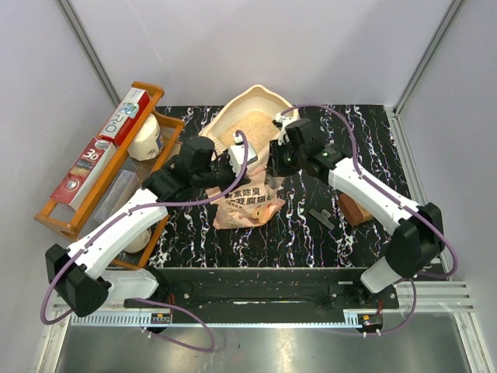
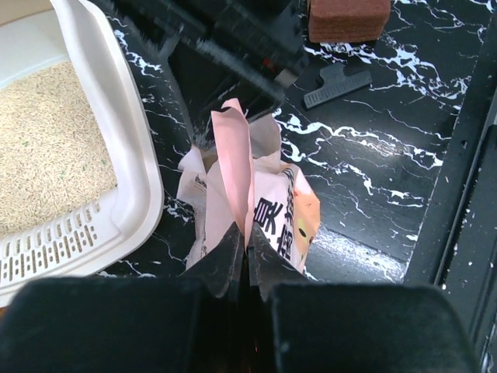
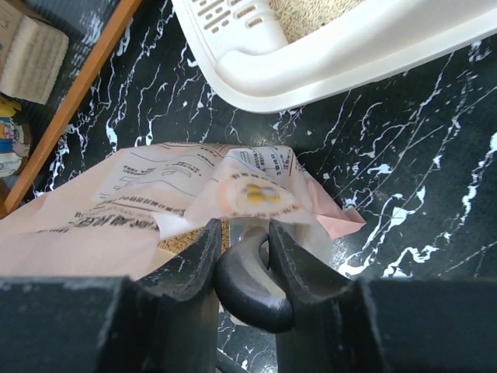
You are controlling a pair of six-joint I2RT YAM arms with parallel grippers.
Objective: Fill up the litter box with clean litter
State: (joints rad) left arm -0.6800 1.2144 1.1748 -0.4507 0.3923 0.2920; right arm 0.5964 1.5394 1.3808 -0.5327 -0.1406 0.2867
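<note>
Left claw [image 2: 247,241] pinched shut on the pink bag [image 2: 272,210], right claw [image 3: 242,233] clamped on a dark looped handle [image 3: 248,289] against it, so we should raise the bag's mouth over the litter box [image 1: 256,95], holding clean litter [image 2: 46,148] at the worktop's [image 1: 311,241] far edge.

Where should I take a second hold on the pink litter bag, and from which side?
Probably the pink bag's printed bottom end, from the near side: it lies free toward the arm bases, while the left end effector pinches its top flap beside the litter box.
</note>
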